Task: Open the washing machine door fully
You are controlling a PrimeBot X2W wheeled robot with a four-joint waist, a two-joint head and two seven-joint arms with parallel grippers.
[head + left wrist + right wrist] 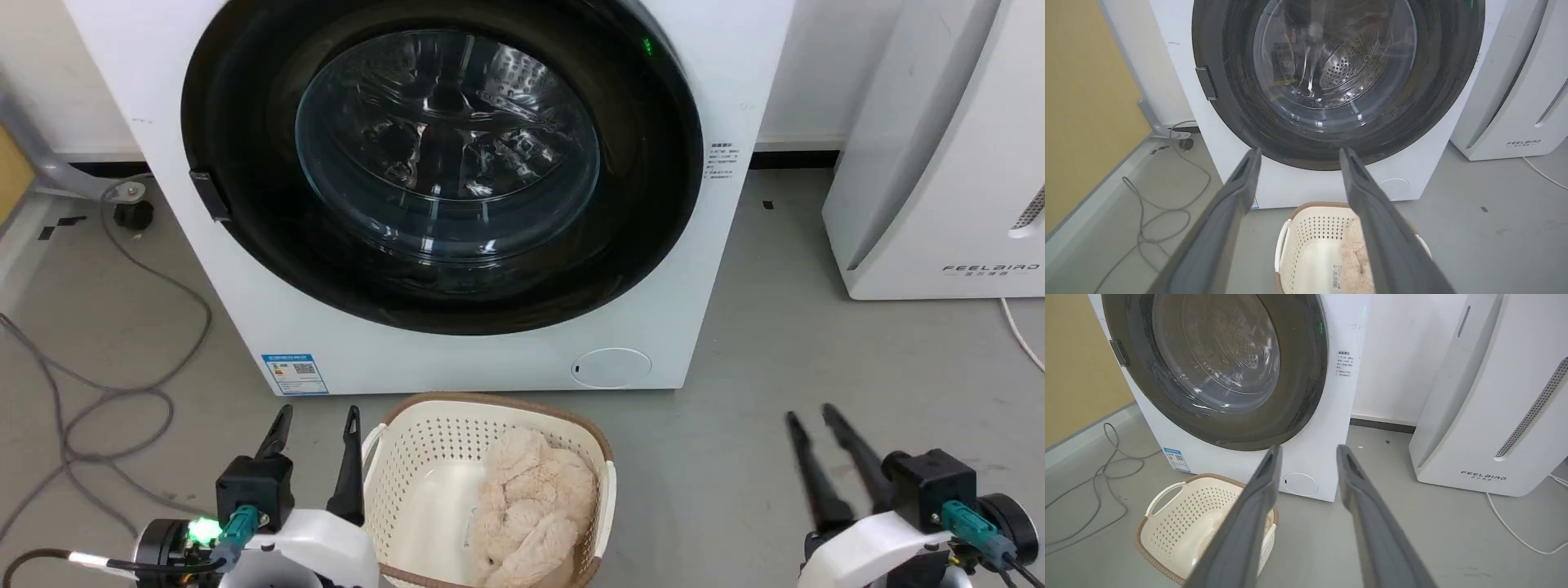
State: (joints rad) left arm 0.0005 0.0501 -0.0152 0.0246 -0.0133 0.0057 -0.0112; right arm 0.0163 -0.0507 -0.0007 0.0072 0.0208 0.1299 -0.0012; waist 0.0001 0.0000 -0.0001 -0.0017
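The white washing machine stands straight ahead on the grey floor. Its glossy black round door lies flat against the front, closed, with the clear glass bowl in the centre and a small black rim tab on its left edge. That tab also appears in the left wrist view, far beyond the fingertips. My left gripper is open at the lower left, low by the basket. My right gripper is open at the lower right, over bare floor. Neither holds anything.
A cream laundry basket holding a beige fluffy cloth sits on the floor right before the machine. A white appliance marked FEELBIRD stands to the right. Grey cables loop over the floor at the left. A small oval service flap is low on the machine.
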